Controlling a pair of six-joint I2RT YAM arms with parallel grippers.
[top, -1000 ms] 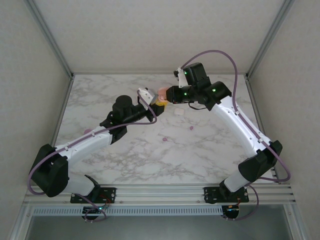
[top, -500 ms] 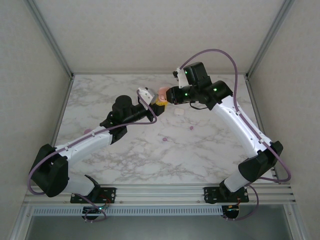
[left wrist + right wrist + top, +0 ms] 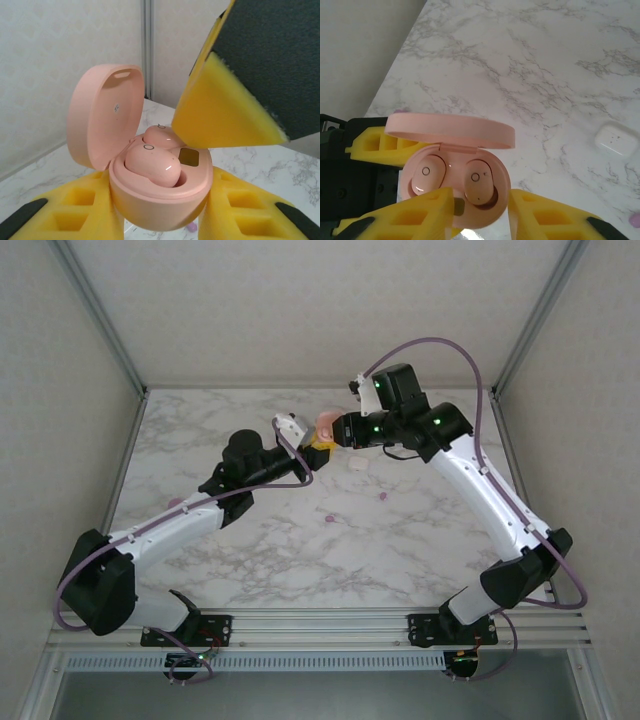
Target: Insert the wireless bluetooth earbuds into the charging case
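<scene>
1. The marble counter (image 3: 420, 540) stretches beneath both arms.
2. The left gripper (image 3: 160, 207) is clamped on the pink charging case (image 3: 455, 132) and holds it above the counter with its lid open.
3. The right gripper (image 3: 477, 195) hovers just over the case with its jaws apart, seemingly holding nothing.
4. A small white case (image 3: 616, 140) lies on the counter nearby.
5. Two pink earbuds (image 3: 151, 165) sit in the charging case's wells.
6. A purple speck (image 3: 382, 496) lies on the counter, too small to identify.
</scene>
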